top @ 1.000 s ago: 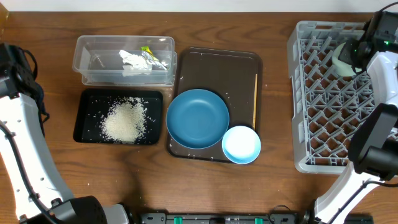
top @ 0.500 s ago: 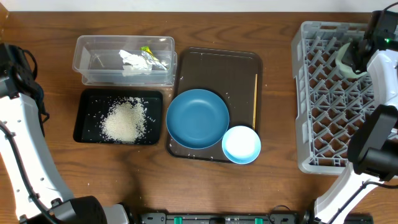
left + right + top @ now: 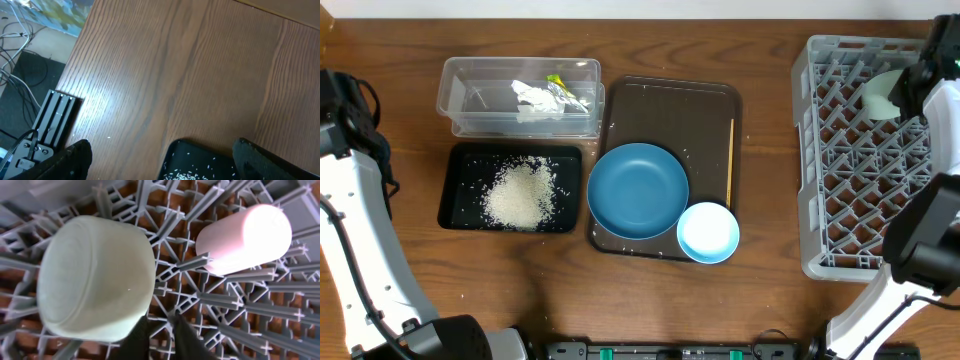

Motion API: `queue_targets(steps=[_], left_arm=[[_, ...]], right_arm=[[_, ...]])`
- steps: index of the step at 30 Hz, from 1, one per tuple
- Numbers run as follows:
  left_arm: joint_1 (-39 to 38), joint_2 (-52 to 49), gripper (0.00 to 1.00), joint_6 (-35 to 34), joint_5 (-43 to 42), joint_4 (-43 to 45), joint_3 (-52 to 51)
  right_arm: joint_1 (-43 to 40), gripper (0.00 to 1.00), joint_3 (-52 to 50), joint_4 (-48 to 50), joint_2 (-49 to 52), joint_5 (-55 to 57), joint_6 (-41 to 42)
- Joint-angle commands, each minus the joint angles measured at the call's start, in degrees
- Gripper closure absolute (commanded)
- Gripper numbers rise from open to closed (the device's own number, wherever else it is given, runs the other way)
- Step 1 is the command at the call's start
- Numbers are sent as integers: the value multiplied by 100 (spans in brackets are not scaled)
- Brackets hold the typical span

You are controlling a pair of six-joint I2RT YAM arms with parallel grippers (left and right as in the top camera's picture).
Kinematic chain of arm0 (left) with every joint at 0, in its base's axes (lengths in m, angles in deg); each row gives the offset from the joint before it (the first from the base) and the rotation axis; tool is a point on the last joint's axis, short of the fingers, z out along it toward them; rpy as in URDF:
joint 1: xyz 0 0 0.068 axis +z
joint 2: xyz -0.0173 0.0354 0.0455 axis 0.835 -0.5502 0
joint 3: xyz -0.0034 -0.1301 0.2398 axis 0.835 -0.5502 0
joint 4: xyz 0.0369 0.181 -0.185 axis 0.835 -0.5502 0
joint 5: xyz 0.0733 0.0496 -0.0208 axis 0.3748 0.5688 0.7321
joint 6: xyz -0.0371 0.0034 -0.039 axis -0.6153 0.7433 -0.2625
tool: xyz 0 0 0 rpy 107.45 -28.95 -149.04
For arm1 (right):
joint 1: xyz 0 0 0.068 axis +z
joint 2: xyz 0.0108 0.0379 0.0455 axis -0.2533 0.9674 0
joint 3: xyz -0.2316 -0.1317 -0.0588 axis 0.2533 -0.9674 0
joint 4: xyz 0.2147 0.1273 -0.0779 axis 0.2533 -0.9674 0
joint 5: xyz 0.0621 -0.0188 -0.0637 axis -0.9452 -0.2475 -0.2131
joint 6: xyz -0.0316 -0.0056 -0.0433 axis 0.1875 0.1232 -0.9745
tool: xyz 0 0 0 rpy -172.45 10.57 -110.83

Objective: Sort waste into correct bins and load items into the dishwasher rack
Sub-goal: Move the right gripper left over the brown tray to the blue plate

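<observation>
1. Overhead: crumpled paper (image 3: 532, 95) and a yellow-green wrapper (image 3: 558, 82) lie in the clear tub (image 3: 470, 112), and the rice (image 3: 520, 193) lies in the black tray (image 3: 460, 170) (the waste looks sorted). The blue plate (image 3: 638, 190) and chopstick (image 3: 731, 160) wait on the brown serving tray (image 3: 670, 110). The light blue bowl (image 3: 708, 232) overlaps the tray's corner.
2. Left wrist: the left gripper (image 3: 161, 150) hangs over bare table (image 3: 200, 65) by the black tray's corner, jaws spread wide and empty, probably parked out of the way.
3. Right wrist: the mint green bowl (image 3: 95, 280) rests base-up in the grey rack (image 3: 250, 305), probably so it drains. The pink cup (image 3: 245, 237) lies on its side nearby, apart from the bowl. The right gripper (image 3: 159, 325) has its fingers nearly together, holding nothing.
</observation>
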Motion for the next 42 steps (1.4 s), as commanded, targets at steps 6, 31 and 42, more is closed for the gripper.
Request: queue_targets(steps=[6, 31, 42], left_arm=[[24, 39, 8, -92, 48, -35, 11], [24, 39, 8, -92, 48, -35, 11], [24, 39, 8, -92, 48, -35, 11]], right_arm=[[236, 57, 166, 46, -675, -2264, 20], [4033, 1, 142, -1274, -706, -4293, -1010], [6242, 1, 140, -1158, -592, -2592, -1003]])
